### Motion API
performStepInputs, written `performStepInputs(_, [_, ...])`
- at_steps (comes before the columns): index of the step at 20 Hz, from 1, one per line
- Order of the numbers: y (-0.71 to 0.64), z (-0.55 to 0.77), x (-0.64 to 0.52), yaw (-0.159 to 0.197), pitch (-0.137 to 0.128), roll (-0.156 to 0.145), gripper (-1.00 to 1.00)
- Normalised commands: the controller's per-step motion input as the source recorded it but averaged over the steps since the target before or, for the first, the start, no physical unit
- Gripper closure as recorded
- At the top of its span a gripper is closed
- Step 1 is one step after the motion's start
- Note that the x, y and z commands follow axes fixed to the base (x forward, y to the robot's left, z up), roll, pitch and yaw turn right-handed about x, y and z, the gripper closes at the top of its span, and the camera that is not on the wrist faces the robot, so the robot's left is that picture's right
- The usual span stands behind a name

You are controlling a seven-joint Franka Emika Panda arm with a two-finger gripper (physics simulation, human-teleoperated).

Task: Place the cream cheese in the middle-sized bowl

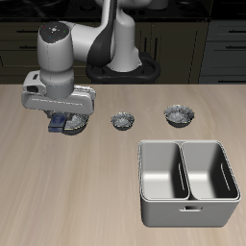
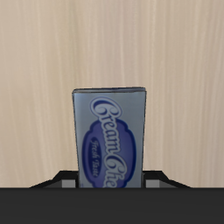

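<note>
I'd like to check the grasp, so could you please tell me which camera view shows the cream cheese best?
The wrist view: the cream cheese fills the middle, its label readable, between the end effector's fingers. The exterior view shows only a small blue sliver of it under the arm, with the rest hidden.

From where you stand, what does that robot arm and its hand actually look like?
The arm is made of smooth, rounded white and pale grey segments with darker grey rings at the joints. It ends in a boxy light grey hand with a wide flat body and dark fingers below. No loose cables are visible. In the wrist view only a black edge of the hand shows.
</note>
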Motion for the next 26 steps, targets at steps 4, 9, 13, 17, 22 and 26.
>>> performStepInputs(4, [0.11,0.47,-0.28,0.042,-0.085,0.031,1.0])
performStepInputs(9, [0.04,0.16,-0.14,0.015,-0.02,-0.002,1.0])
performStepInputs(13, [0.13,0.19,-0.35,-0.003,-0.04,0.011,1.0])
performStepInputs(17, [0.16,0.16,-0.47,0.025,-0.072,0.039,1.0])
performStepInputs(22, [0.21,-0.01,-0.53,0.0,-0.011,0.013,1.0])
performStepInputs(26, [0.29,-0.18,-0.25,0.032,0.075,0.0,1.0])
